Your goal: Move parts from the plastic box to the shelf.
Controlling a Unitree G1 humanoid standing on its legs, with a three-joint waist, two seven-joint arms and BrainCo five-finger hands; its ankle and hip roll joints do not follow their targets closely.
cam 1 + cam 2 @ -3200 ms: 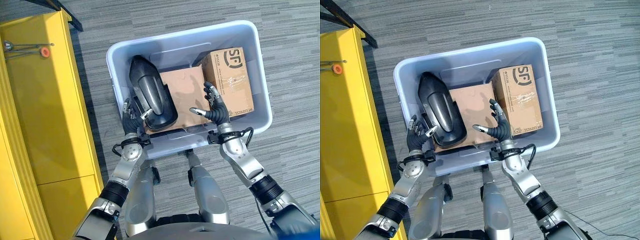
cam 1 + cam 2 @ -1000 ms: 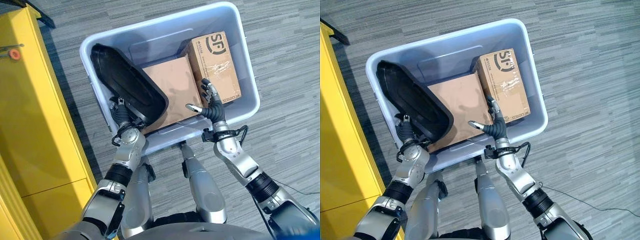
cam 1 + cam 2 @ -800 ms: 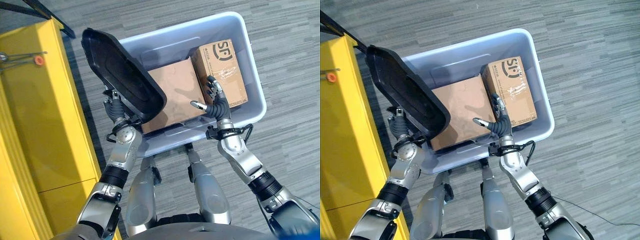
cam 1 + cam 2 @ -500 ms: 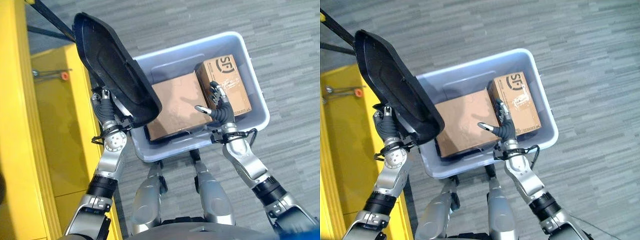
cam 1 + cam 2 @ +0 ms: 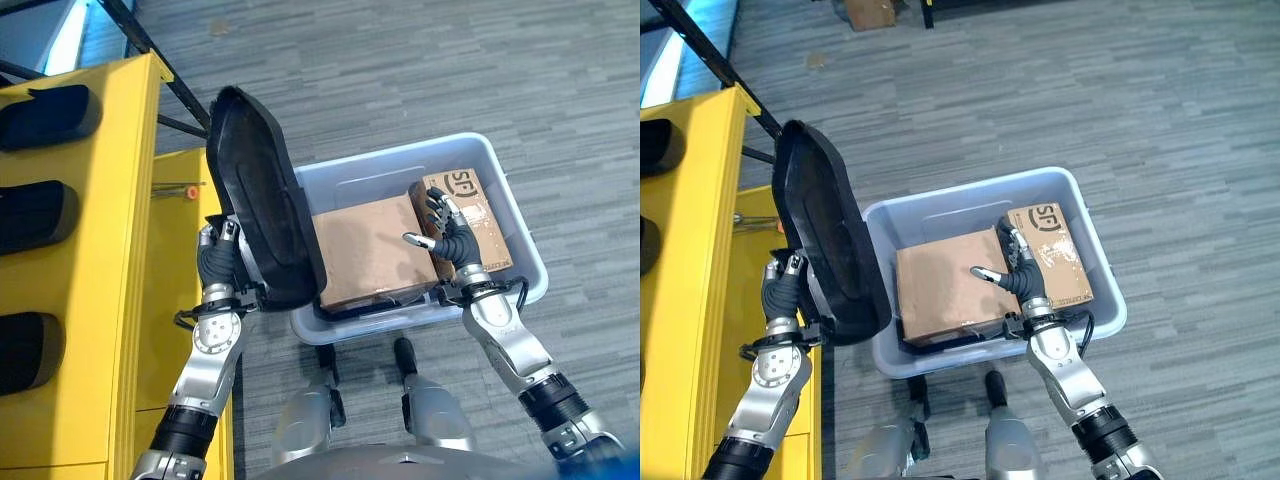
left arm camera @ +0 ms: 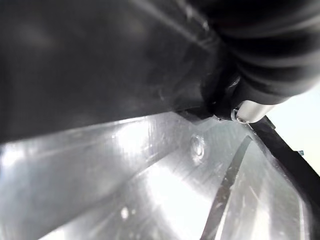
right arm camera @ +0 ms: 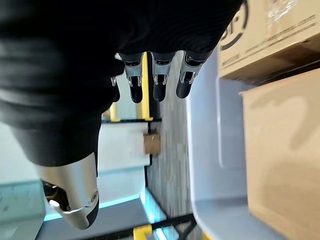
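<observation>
Grey striped carpet. Left hand (image 5: 215, 262) grips the large rigid black moulded plastic shell (image 5: 262, 230) by its lower edge beside the yellow shelf (image 5: 100, 300); bulky, probably light. Right hand (image 5: 452, 232) spread.

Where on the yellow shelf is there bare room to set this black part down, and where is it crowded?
The left hand holds the black part upright beside the yellow shelf. The shelf's bare yellow face between its slots and the plastic box is free, apart from a small tool. The slots along its outer edge hold dark parts. The box is crowded with cardboard boxes.
</observation>
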